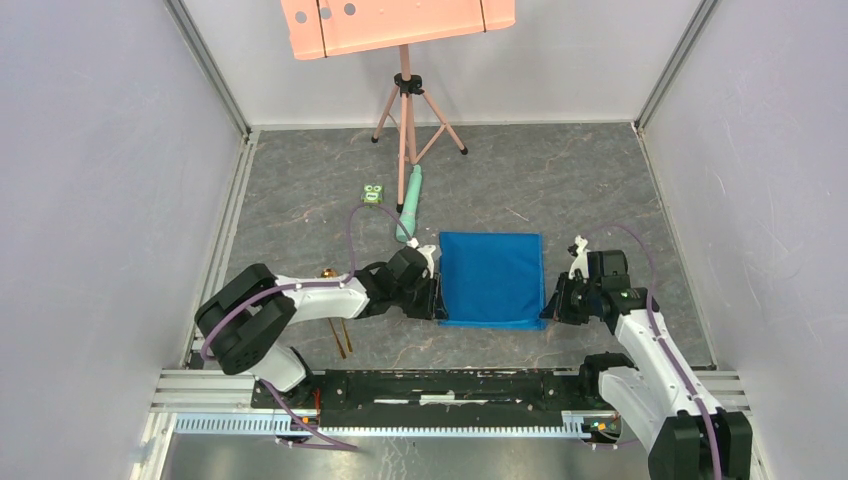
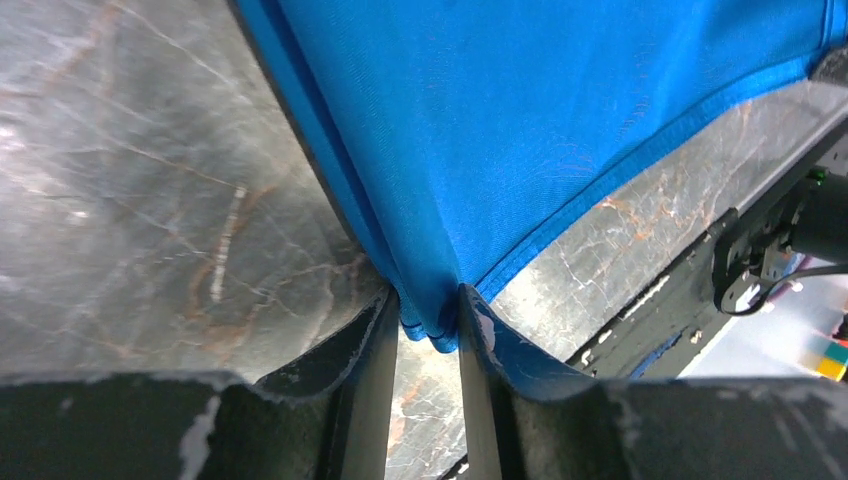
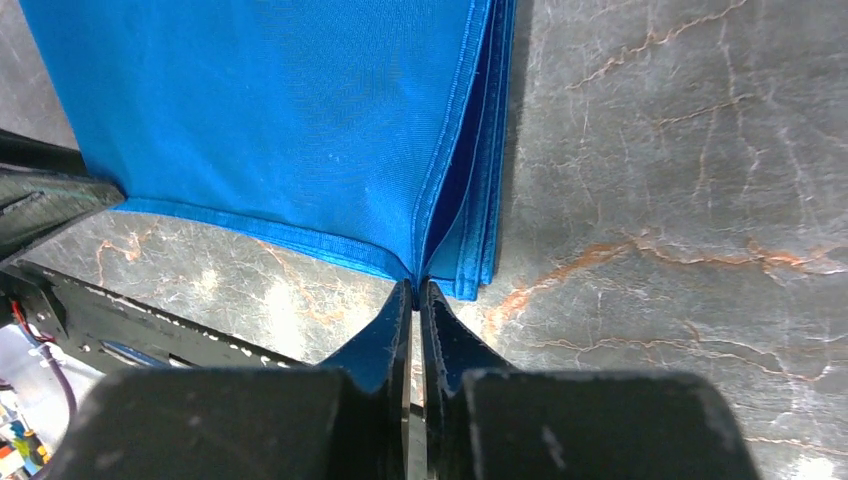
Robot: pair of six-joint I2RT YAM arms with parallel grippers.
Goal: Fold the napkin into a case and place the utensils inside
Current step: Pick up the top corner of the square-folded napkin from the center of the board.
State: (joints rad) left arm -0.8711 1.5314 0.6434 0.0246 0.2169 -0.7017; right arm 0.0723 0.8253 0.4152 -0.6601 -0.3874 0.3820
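**While both claws grip the napkin [image 1: 490, 278], the utensils [image 1: 343, 338] lie outside it**

As you scan from the left, you meet the utensils first. They lie on the table [image 1: 600, 180], partly under the left arm [image 1: 320, 290] and well apart from the cloth. Thin gold handles show on the near side of the arm and a rounded gold head on the far side, but you cannot tell fork from spoon.

Further back, a small green toy [image 1: 373, 194] sits just beside a pale green tube [image 1: 410, 205]. The tube's near end lies close to the napkin's far left corner.

Next comes the left gripper [image 2: 428, 300], low at the napkin's near left corner. Its wrist view shows it clenched on that corner, with the hem bunched between the two fingers.

Your napkin lies flat on the table between the two grippers as a blue rectangle. Several layers are stacked along its right edge.

At the near right corner, the right gripper [image 3: 417, 285] is clamped almost fully together. Its tips pinch the corner of the top layer, while the lower layers rest on the table just beside them.
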